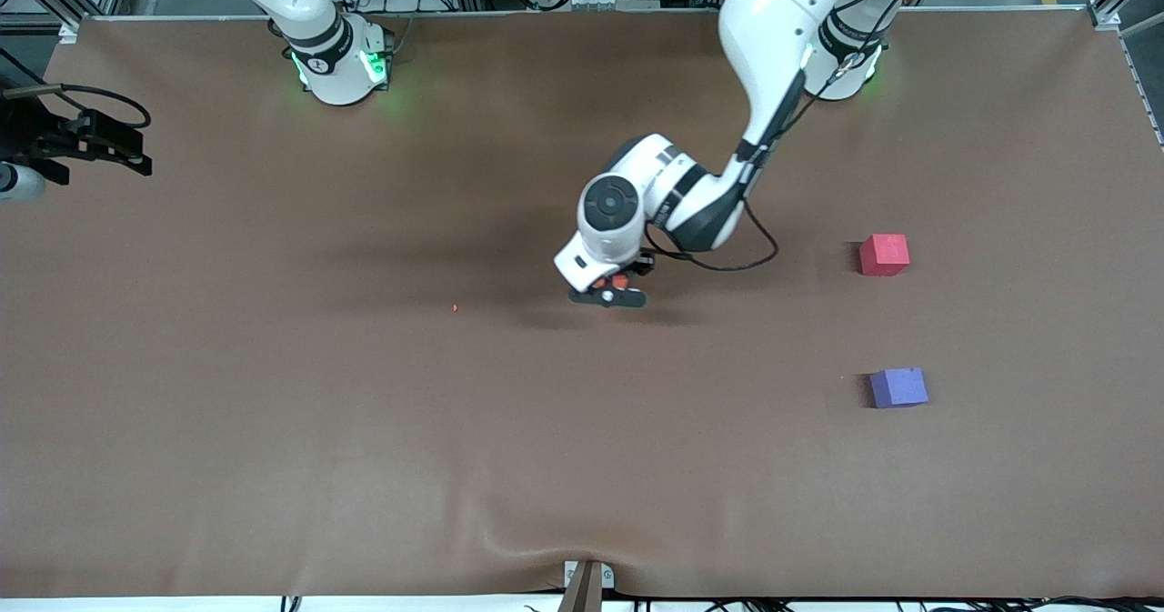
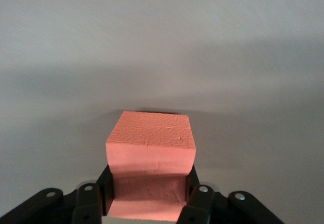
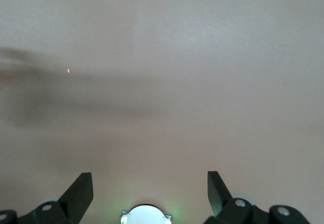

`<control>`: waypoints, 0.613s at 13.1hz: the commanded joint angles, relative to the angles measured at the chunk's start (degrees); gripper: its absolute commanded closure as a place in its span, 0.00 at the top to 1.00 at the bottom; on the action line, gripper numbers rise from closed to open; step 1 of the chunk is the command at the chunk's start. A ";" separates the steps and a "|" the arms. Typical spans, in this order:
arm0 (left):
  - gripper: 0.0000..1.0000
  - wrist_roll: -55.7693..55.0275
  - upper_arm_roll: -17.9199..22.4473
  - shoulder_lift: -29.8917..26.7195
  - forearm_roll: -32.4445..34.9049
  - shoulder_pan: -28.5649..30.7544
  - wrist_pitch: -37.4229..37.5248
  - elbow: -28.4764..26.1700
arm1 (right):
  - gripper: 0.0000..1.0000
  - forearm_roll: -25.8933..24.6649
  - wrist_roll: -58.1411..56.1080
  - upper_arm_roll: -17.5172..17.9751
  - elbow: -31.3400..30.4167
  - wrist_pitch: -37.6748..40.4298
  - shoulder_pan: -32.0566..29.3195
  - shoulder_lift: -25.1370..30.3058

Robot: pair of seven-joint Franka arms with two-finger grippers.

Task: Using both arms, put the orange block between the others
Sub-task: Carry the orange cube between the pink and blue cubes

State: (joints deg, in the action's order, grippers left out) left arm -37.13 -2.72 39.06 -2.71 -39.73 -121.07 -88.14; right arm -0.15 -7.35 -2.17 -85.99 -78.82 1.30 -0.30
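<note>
Left gripper (image 2: 147,203) is down at mid-table, its fingers (image 2: 198,199) pinched onto the sides of the orange block (image 2: 151,143), which sits between them. Right gripper (image 3: 150,191) waits with its fingers spread wide and nothing between them, over bare table (image 1: 273,430). Red cube (image 1: 884,255) and purple cube (image 1: 898,387) lie well apart from the block, toward the left arm's end, the purple one nearer the front camera
</note>
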 commanded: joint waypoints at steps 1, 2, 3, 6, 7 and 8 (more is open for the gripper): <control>0.00 2.58 -0.26 -8.18 -0.63 7.09 6.96 -1.33 | 1.00 1.03 -0.03 -0.20 0.47 1.21 -0.34 0.21; 0.00 5.12 -0.26 -10.38 -0.54 10.43 9.16 -1.33 | 1.00 1.03 -0.03 -0.20 0.47 1.21 -0.34 0.21; 0.00 8.27 -0.26 -12.32 -0.54 14.20 10.93 -1.59 | 1.00 1.12 -0.03 -0.20 0.47 1.21 -0.34 0.21; 0.00 15.76 -0.35 -16.89 -0.54 24.49 13.67 -4.30 | 1.00 1.03 -0.03 -0.11 0.56 1.13 -0.34 0.13; 0.00 17.86 -0.35 -18.73 -0.45 27.65 13.67 -6.23 | 1.00 1.03 -0.03 -0.11 0.56 1.04 -0.34 0.12; 0.00 21.28 -0.35 -20.32 -0.19 30.38 13.67 -8.34 | 1.00 1.03 -0.03 -0.11 0.56 0.87 -0.34 0.12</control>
State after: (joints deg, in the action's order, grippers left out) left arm -19.58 -2.25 23.03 -2.70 -13.25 -107.16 -90.74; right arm -0.05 -7.35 -2.32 -85.99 -78.29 1.24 -0.30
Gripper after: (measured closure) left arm 0.476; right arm 0.000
